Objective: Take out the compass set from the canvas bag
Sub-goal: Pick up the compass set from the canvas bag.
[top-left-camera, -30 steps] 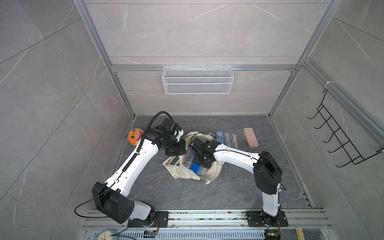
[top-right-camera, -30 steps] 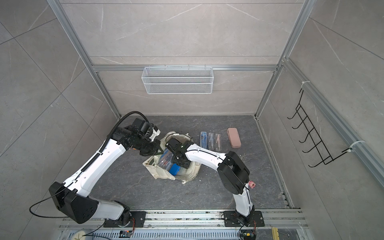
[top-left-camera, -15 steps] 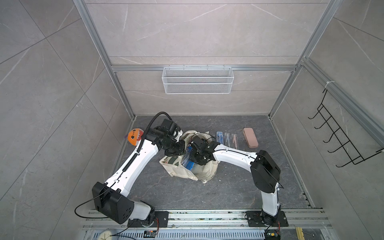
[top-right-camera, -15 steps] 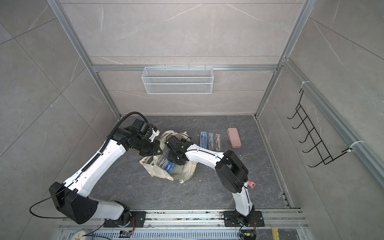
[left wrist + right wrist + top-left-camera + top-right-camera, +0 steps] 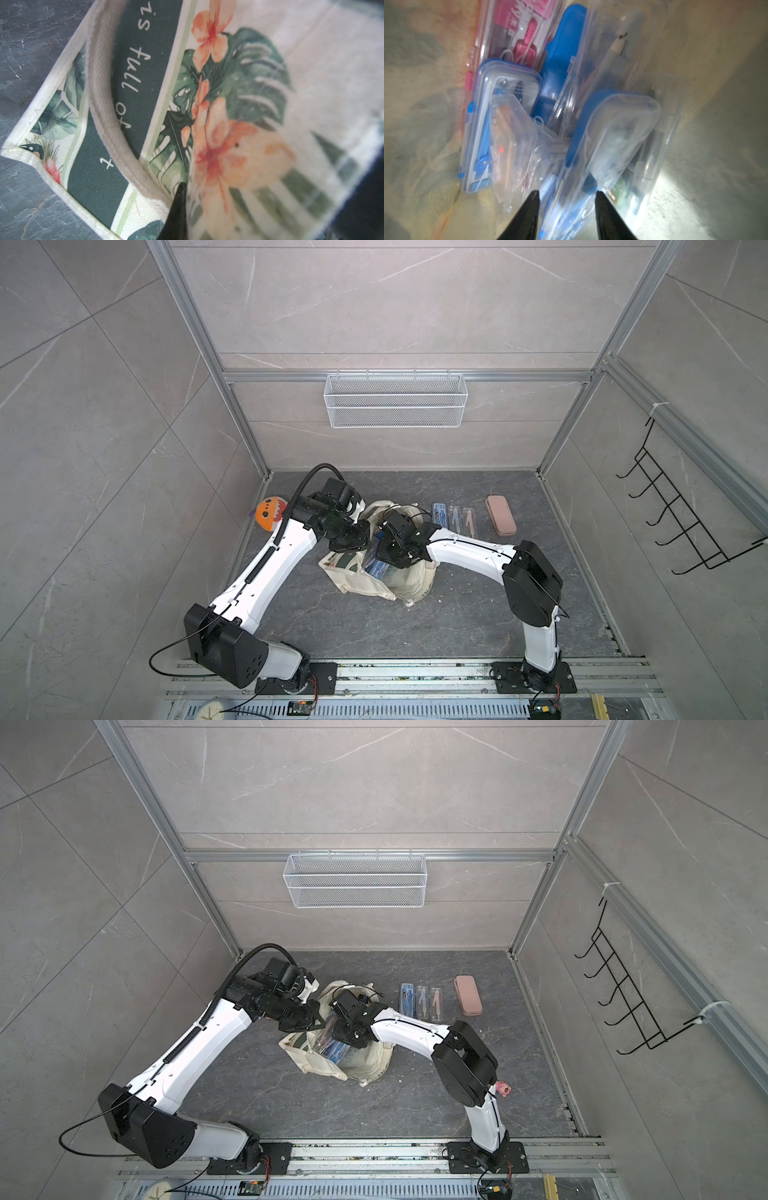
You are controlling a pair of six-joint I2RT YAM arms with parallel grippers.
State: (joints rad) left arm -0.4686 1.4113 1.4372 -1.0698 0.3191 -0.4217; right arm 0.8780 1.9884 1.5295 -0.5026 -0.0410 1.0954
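The cream canvas bag stands crumpled in the middle of the floor in both top views. My left gripper is shut on the cloth at the bag's rim. In the left wrist view only one of its black fingers shows, pressed against the floral panel beside a handle strap. My right gripper reaches down into the bag's mouth, jaws apart. A clear, blue-edged compass set lies between its fingertips. Several other clear cases are packed beside it.
Three compass sets lie in a row on the floor to the right of the bag, with a pink case to their right. An orange plush toy sits by the left wall. A wire basket hangs on the back wall and a hook rack on the right wall.
The right gripper has moved a little left, and the bag has shifted slightly left. The left gripper keeps its hold on the rim.
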